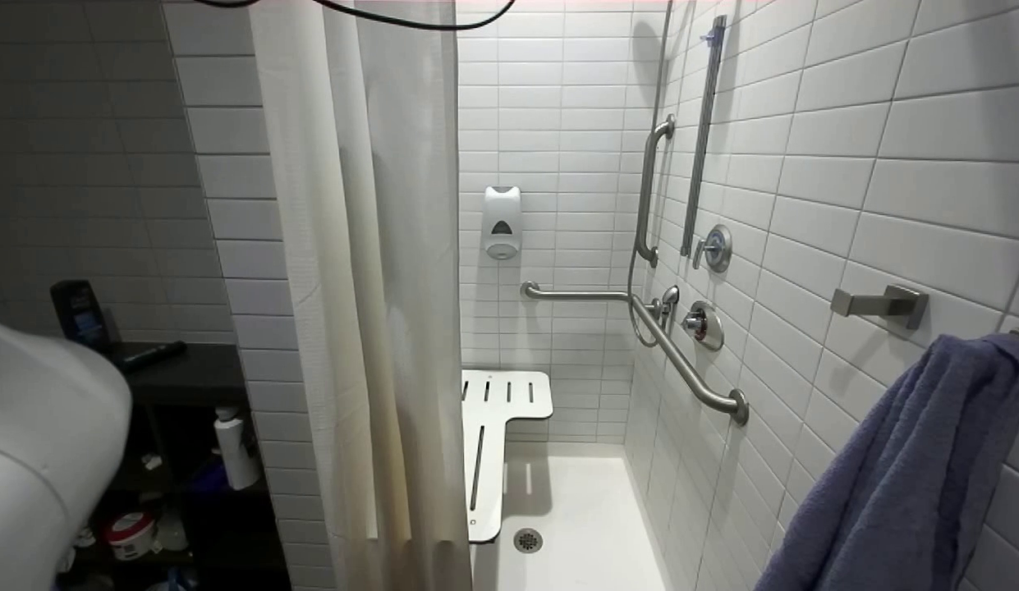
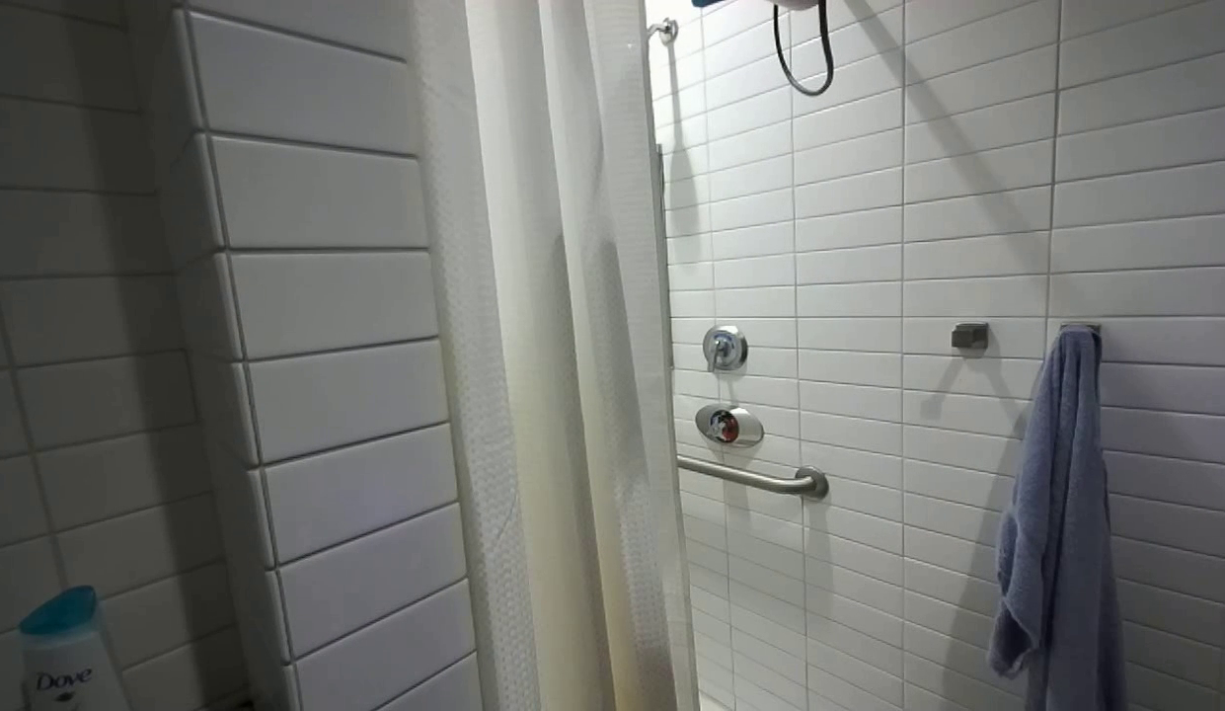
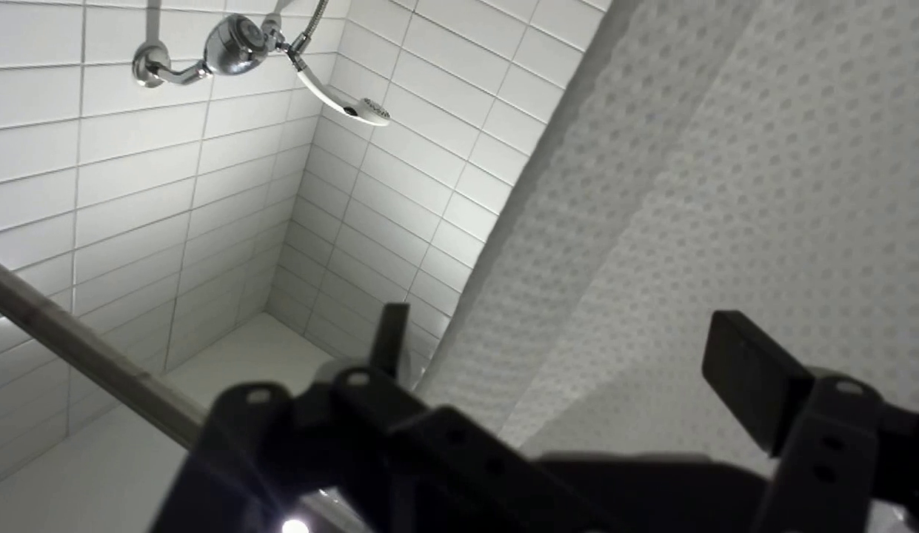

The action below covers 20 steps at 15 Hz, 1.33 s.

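In the wrist view my gripper (image 3: 564, 348) is open, its two dark fingers (image 3: 755, 377) wide apart and nothing gripped. Past them hangs a pale, dimpled shower curtain (image 3: 652, 244). The curtain's free edge slants up from near the left finger, and the cloth fills the view behind the gap and the right finger. How far the cloth is from the fingertips I cannot tell. Both exterior views show the curtain (image 1: 369, 287) (image 2: 563, 375) hanging in folds beside a tiled pillar. The gripper itself is outside those views; a white arm section (image 1: 49, 451) shows at the left edge.
A rod (image 3: 96, 355) crosses the wrist view's lower left, with a shower head (image 3: 237, 46) beyond. Grab bars (image 1: 690, 365), a folding seat (image 1: 509, 394) and a blue towel (image 1: 911, 468) line the shower. A dark shelf (image 1: 181, 365) holds bottles. A cable (image 1: 419, 25) hangs above.
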Each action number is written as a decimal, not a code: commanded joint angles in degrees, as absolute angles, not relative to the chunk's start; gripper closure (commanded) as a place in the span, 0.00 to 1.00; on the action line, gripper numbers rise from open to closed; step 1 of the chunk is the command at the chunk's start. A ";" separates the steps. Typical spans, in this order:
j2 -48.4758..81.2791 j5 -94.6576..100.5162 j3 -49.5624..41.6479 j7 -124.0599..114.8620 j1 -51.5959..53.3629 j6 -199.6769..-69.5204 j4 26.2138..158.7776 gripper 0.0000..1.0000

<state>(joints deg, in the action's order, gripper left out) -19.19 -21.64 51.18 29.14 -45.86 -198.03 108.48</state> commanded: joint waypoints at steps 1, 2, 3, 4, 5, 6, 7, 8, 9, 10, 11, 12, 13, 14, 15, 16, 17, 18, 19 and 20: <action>-18.94 -21.26 51.10 28.70 -46.46 -198.03 107.43 0.00; -18.85 -21.18 51.07 28.67 -46.45 -198.04 107.30 0.00; -18.70 -21.13 50.94 28.66 -46.21 -198.04 107.30 0.00; -18.38 -20.87 50.65 28.74 -45.63 -198.04 107.23 0.00; -17.84 -20.38 50.27 28.86 -44.83 -198.04 106.95 0.00; -17.17 -19.82 49.86 28.94 -43.89 -198.04 106.55 0.00; -16.06 -19.12 49.08 28.88 -42.06 -198.04 106.05 0.00; -15.25 -18.60 48.27 28.73 -40.33 -198.03 105.88 0.00; -14.41 -17.97 47.17 28.46 -38.22 -198.02 105.89 0.00; -13.40 -17.34 45.72 28.07 -35.54 -198.01 106.03 0.00; -12.82 -16.73 44.26 27.65 -33.22 -197.65 106.23 0.00; -12.69 -16.41 42.92 27.23 -31.45 -196.80 106.41 0.00; -12.30 -16.01 41.51 26.82 -29.47 -196.28 106.45 0.00; -12.06 -15.79 40.22 26.44 -27.78 -195.86 106.49 0.00; -11.73 -15.35 38.86 26.23 -26.02 -195.65 106.51 0.00; -11.79 -15.54 37.84 25.98 -24.88 -195.44 106.73 0.25; -11.73 -15.52 36.67 25.88 -23.56 -195.25 106.82 0.27; -12.00 -15.77 35.86 25.96 -22.88 -195.18 107.08 0.32; -12.09 -15.72 34.91 26.13 -22.00 -195.07 107.24 0.41; -12.79 -15.99 34.33 26.46 -21.98 -194.44 107.77 0.11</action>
<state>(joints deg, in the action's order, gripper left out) -12.20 -16.65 37.12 26.98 -24.07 -196.00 107.59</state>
